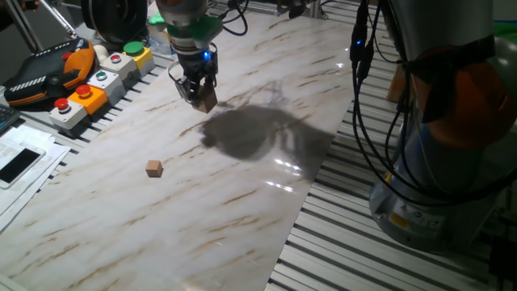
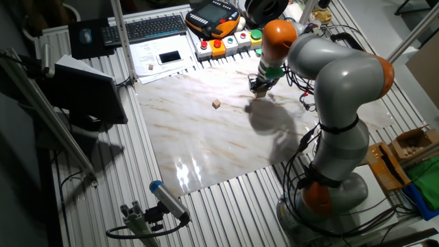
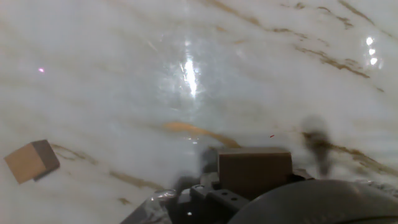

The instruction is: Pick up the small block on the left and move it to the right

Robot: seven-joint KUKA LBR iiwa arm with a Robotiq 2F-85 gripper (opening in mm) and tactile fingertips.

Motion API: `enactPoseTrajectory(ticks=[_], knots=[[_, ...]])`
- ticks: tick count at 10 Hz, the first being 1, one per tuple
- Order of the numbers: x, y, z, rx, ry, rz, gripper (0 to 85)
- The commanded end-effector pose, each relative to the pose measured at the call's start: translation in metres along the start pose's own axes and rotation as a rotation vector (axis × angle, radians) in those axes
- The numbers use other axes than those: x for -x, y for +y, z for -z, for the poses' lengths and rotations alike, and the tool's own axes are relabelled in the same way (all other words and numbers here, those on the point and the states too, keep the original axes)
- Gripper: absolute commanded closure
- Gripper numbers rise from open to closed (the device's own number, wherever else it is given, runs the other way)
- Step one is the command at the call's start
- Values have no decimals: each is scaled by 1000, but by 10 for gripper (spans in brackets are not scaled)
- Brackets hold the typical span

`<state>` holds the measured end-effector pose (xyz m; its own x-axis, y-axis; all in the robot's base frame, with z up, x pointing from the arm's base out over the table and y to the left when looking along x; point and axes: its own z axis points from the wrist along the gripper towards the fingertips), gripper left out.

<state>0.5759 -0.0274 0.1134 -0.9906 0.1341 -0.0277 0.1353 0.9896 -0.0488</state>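
My gripper [image 1: 202,95] is shut on the small block [image 1: 208,103], a pale beige wooden cube, and holds it close over the marble tabletop [image 1: 242,210] at the far side. In the hand view the small block [image 3: 255,169] sits between the fingers at the bottom centre. The tinier orange-tan cube [image 1: 154,168] lies on the table apart from the gripper, toward the near left. It also shows in the hand view [image 3: 31,160] at the left edge and in the other fixed view [image 2: 216,103], left of the gripper [image 2: 259,89].
Button boxes [image 1: 101,77] and an orange teach pendant [image 1: 48,73] line the table's far left edge. Papers with a phone [image 1: 20,166] lie at the left. The arm's base [image 1: 440,162] and cables stand at the right, on a ribbed metal surface [image 1: 339,242].
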Motion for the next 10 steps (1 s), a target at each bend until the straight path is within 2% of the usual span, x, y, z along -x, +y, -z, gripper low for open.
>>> enactPoseTrajectory(ticks=[1,2,3,4,5,6,7,9,10], knots=[[0,1,0,9,3,-42,843],[0,1,0,18,7,-76,843],[0,1,0,2,-4,-97,843],[0,1,0,-42,-18,-133,843],[0,1,0,-61,-29,-173,843],[0,1,0,-68,-33,-185,843],[0,1,0,-58,-21,-188,843],[0,1,0,-48,-18,-205,843],[0,1,0,-55,-29,-201,843]])
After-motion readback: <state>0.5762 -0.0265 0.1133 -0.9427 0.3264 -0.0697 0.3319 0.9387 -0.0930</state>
